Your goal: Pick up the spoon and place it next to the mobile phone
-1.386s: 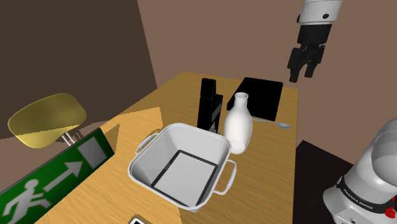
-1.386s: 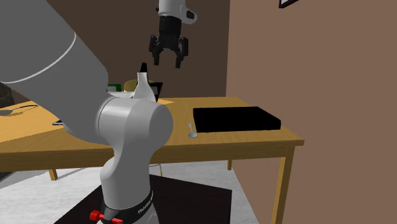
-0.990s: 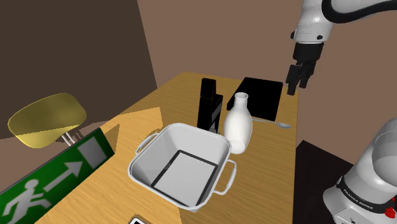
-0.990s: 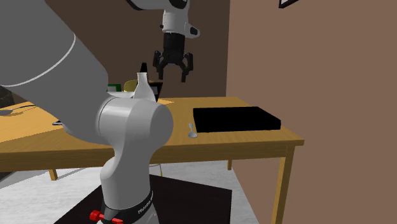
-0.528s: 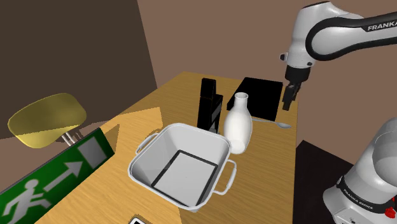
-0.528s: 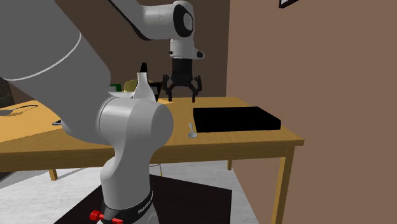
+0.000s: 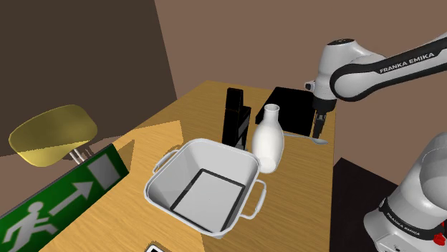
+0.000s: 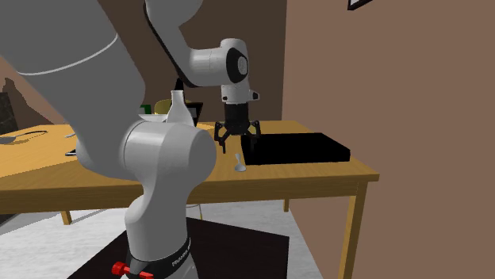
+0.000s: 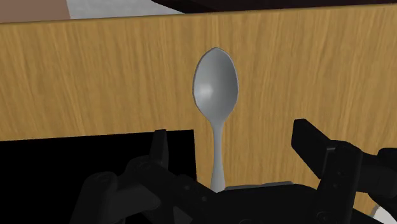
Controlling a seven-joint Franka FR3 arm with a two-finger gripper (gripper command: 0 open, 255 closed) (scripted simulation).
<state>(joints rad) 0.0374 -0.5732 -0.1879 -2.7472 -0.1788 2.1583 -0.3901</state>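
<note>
Fingers of the gripper (image 9: 232, 137) stand apart astride the spoon (image 9: 215, 83) handle, clear wood between them and it — the low black slab (image 9: 95, 159) lies just beside one finger, crowding that side. The other finger's side and past the bowl are bare table (image 9: 331, 70); the bottle (image 7: 268, 139) stands well apart

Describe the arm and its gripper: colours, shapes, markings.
The arm is built of rounded white tubes with dark joints. Black FRANKA EMIKA lettering runs along one link. The gripper is all black, with two blocky fingers. Small red fittings sit on its base.
</note>
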